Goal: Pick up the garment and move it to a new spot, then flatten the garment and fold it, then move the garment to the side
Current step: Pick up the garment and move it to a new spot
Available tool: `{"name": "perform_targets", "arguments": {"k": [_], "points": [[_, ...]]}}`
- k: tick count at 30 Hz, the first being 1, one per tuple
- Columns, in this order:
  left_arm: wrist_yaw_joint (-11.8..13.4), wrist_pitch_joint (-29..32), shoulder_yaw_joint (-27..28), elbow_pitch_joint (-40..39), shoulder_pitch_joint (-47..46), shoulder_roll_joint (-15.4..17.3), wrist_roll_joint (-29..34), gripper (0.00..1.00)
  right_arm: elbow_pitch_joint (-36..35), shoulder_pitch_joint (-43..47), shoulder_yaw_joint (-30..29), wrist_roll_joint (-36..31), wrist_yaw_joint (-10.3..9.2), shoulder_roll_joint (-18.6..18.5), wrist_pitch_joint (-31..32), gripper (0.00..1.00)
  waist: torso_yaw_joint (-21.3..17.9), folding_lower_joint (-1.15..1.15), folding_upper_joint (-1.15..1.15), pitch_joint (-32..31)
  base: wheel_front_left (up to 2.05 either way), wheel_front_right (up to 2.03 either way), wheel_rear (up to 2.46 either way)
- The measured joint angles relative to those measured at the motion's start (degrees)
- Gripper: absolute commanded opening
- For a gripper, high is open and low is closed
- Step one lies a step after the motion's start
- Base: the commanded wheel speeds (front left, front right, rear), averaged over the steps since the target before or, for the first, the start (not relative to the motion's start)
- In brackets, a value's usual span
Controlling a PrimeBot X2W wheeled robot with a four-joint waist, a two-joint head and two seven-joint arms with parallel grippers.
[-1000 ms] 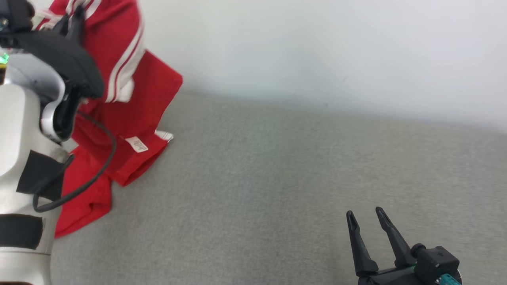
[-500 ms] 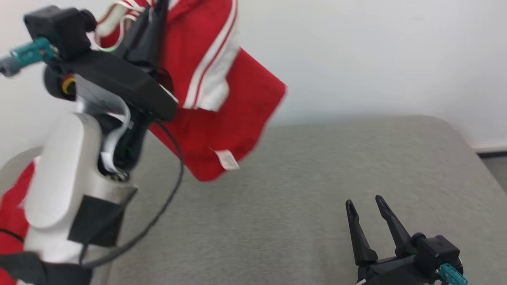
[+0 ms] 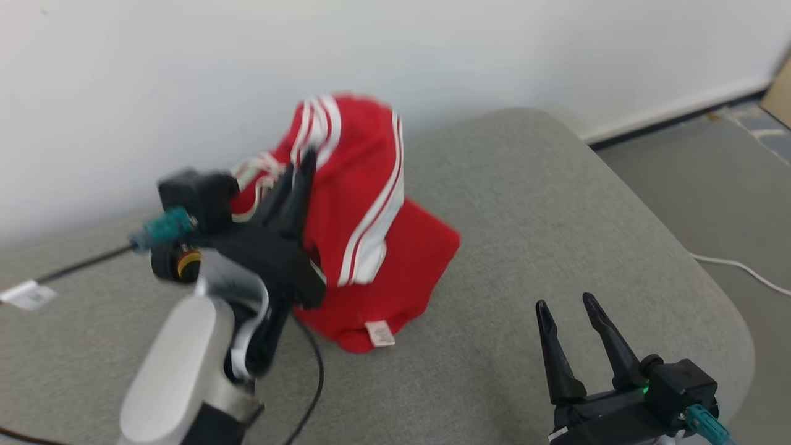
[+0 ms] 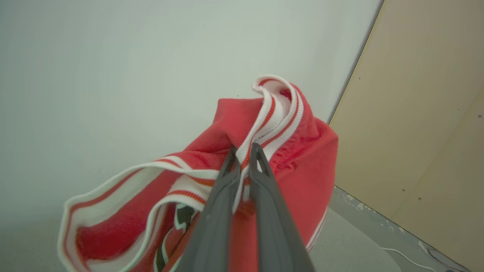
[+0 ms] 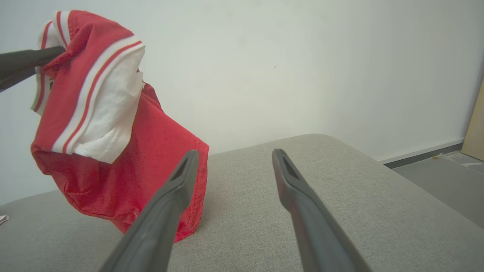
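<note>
The garment [image 3: 371,247] is a red jersey with white stripes and a small white label. It hangs in a bunch from my left gripper [image 3: 303,164], which is shut on its striped trim; its lower end hangs above the grey surface [image 3: 525,204]. In the left wrist view the two fingers pinch the trim of the garment [image 4: 302,162] at my left gripper [image 4: 244,149]. My right gripper [image 3: 565,303] stands open and empty at the lower right, apart from the cloth. The right wrist view shows the garment [image 5: 94,113] hanging to the left of my right gripper [image 5: 234,153].
The grey padded surface has a rounded edge on the right, with grey floor [image 3: 710,179] and a white cable [image 3: 741,269] beyond it. A white wall [image 3: 185,74] runs behind. A small white tag [image 3: 28,295] lies at the far left. A tan board [image 4: 423,113] stands right.
The head camera has swung right, bringing the surface's right end into sight. My left gripper has carried the garment rightward over the surface and lower, but its bottom hangs clear of it. The right gripper has moved and turned.
</note>
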Motion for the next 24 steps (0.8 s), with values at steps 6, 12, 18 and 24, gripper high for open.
{"name": "perform_targets", "arguments": {"k": [6, 12, 18, 24], "points": [[-0.09, -4.77, -3.38, 9.71, 6.39, 0.58, 3.80, 0.62, 1.10, -0.15, 0.53, 0.45, 0.00, 0.02, -0.74, 1.00, -2.68, 0.01, 0.01, 3.73, 0.00, 0.00, 0.00], [0.09, -12.71, -4.55, 16.49, 9.32, -1.65, 4.60, 1.00, 1.85, -0.26, 0.42, 0.47, 0.00, 0.04, -0.81, 1.00, -2.04, 0.01, 0.00, 4.57, 0.00, 0.00, 0.00], [0.44, -19.31, -2.53, 15.26, 12.97, -2.16, 4.14, 1.00, 2.02, 0.08, -0.82, 0.14, 0.00, 0.07, -0.71, 1.00, 0.83, 0.01, 0.00, 3.28, 0.00, 0.00, 0.00], [1.37, -20.36, 5.30, 4.17, 21.62, -1.58, 6.62, 1.00, 2.05, 1.75, -2.66, -0.10, 0.00, 0.08, -0.76, 1.00, 5.12, 0.00, 0.00, 1.00, 0.00, 0.00, 0.00]]}}
